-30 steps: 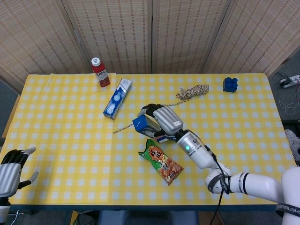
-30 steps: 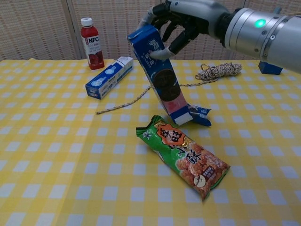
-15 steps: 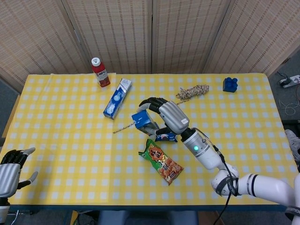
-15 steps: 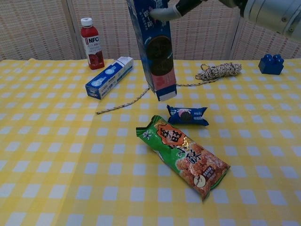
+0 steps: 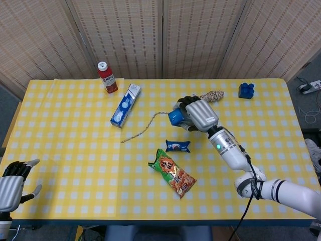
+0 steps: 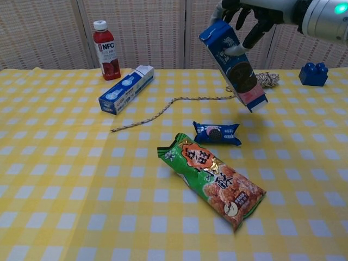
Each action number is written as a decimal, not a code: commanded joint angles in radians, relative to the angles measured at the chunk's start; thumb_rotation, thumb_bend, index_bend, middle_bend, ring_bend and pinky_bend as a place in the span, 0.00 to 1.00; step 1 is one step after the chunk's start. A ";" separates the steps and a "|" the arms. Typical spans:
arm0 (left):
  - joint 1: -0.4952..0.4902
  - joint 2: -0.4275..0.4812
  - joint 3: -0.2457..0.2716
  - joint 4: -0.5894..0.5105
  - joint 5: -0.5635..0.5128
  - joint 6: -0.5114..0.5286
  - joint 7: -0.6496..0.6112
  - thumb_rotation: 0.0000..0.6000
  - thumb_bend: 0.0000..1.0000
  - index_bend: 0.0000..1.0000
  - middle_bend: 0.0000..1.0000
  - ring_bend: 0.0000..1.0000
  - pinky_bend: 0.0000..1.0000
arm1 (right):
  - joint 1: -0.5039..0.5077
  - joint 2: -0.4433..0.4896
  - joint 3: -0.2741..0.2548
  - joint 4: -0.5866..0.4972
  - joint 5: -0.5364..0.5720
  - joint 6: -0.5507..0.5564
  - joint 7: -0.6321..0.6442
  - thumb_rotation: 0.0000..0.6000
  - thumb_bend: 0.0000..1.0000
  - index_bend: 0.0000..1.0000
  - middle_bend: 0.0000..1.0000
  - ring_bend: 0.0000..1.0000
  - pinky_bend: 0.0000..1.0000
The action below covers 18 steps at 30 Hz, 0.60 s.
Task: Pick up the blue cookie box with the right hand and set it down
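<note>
The tall blue cardboard cookie box (image 6: 234, 64) has been carried right, in front of the coiled rope (image 6: 266, 79), gripped by the right hand (image 5: 199, 115); setting-down remains.

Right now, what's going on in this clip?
The right hand holds the blue cookie box by its upper end, tilted and lifted clear of the yellow checked table, in front of the coiled rope. Below it lie a small blue cookie packet and a green snack bag. The white and blue carton, red juice bottle and blue toy brick sit further back. The left hand rests off the table's near corner, holding nothing.
</note>
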<state>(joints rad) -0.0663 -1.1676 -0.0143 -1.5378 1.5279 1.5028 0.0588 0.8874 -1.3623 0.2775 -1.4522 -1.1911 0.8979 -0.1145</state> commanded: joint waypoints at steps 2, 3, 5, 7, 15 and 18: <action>0.001 0.003 0.001 -0.004 0.002 0.003 0.003 1.00 0.27 0.24 0.25 0.20 0.12 | 0.031 -0.043 -0.005 0.055 0.040 -0.048 -0.021 1.00 0.28 0.06 0.12 0.12 0.20; 0.002 0.004 0.001 -0.006 0.003 0.004 0.003 1.00 0.27 0.24 0.25 0.20 0.12 | 0.035 -0.050 -0.003 0.061 0.042 -0.049 -0.018 1.00 0.28 0.01 0.07 0.08 0.16; 0.003 0.007 0.000 -0.010 0.002 0.006 0.004 1.00 0.27 0.24 0.25 0.20 0.12 | 0.041 -0.058 0.000 0.067 0.040 -0.055 -0.009 1.00 0.28 0.00 0.01 0.03 0.12; 0.003 0.009 -0.001 -0.012 0.002 0.008 0.005 1.00 0.27 0.24 0.25 0.20 0.12 | 0.042 -0.058 0.000 0.068 0.031 -0.050 -0.005 1.00 0.28 0.00 0.00 0.00 0.09; -0.006 0.012 -0.008 -0.008 0.003 0.002 -0.004 1.00 0.27 0.24 0.25 0.20 0.12 | -0.068 0.026 -0.037 -0.016 -0.027 0.102 -0.009 1.00 0.28 0.00 0.05 0.01 0.09; -0.014 0.013 -0.013 -0.004 0.007 0.000 -0.007 1.00 0.27 0.24 0.25 0.20 0.12 | -0.143 0.083 -0.067 -0.066 -0.054 0.185 -0.009 1.00 0.29 0.00 0.14 0.09 0.13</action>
<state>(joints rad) -0.0796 -1.1551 -0.0273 -1.5423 1.5340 1.5033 0.0520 0.8052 -1.3297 0.2397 -1.4722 -1.2167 1.0179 -0.1215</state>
